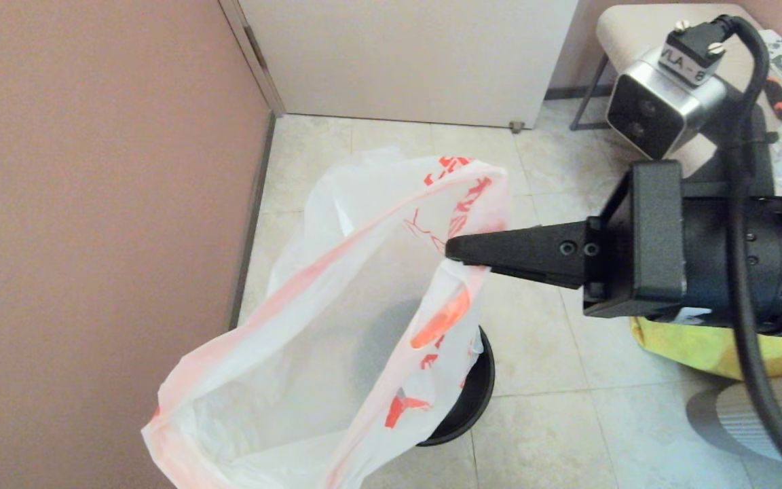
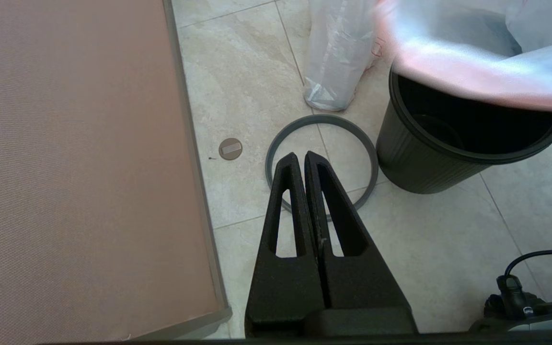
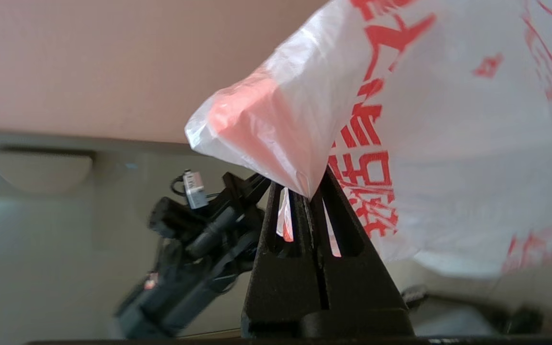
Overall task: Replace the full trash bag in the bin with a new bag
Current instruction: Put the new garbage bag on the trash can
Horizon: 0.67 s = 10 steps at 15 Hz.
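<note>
- The new bag [image 1: 337, 299] is held up over the bin [image 1: 472, 390], its mouth stretched into a long, sagging opening that runs from the pinched corner on the robot's right down towards its left front; the bin sits below and slightly right of that opening, so the bag is judged to need lowering and centring over the bin's mouth
- The bin [image 2: 448, 148] is seen standing upright on the tiled floor, black with tapering sides, its inside dark and showing no liner; the bag's pink-orange edge [image 2: 472, 76] hangs just above its rim
- The bag is seen as thin translucent white plastic with pink-orange edging and red characters and line drawing [image 3: 367, 158], limp and wrinkled, the bin showing dimly through it
- The full trash bag [image 2: 336, 52] is not in view
- The right gripper [image 1: 451, 250] is clamped on the bag's pink-orange corner, and is the arm nearer the bin's mouth
- The grey ring rim [image 2: 321, 163] lies flat on the floor just beside the bin, off it
- The left gripper [image 2: 300, 160] is held high above that ring, fingers pressed together with nothing between them
</note>
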Motion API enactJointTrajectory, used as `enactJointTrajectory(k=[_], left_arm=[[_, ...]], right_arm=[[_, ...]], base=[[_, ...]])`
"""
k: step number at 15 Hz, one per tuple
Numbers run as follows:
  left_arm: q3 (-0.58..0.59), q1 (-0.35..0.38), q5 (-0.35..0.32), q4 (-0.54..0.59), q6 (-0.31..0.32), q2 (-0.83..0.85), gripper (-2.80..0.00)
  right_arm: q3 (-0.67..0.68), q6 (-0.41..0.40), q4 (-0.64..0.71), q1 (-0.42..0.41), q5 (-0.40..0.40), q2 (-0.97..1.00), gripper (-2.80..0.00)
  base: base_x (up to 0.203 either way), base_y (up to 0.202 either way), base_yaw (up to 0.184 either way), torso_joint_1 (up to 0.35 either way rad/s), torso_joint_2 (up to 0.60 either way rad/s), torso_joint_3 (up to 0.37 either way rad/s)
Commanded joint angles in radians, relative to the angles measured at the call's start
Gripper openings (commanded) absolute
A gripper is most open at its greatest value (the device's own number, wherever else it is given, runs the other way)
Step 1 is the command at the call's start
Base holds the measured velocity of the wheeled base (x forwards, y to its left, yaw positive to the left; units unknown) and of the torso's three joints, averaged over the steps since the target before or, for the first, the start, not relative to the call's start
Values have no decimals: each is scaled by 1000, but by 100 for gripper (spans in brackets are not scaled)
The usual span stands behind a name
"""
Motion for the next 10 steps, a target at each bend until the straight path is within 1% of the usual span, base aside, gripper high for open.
enactJointTrajectory(k=[1,4,5,7,10], left_arm=[[3,0,-1,0,1,1,-280],[3,0,-1,0,1,1,-280],[3,0,-1,0,1,1,-280],[3,0,-1,0,1,1,-280],[3,0,-1,0,1,1,-280]], right_arm=[[38,24,30,-26,4,-91,-280],[116,28,41,-27,6,-145,-280],[135,32,71,-27,6,-152,-280],[142,45,132,-25,6,-166,-280],[118,47,164,-16,6,-186,-280]], base=[[0,0,0,0,0,0],[0,0,0,0,0,0],[0,0,0,0,0,0],[0,0,0,0,0,0],[0,0,0,0,0,0]])
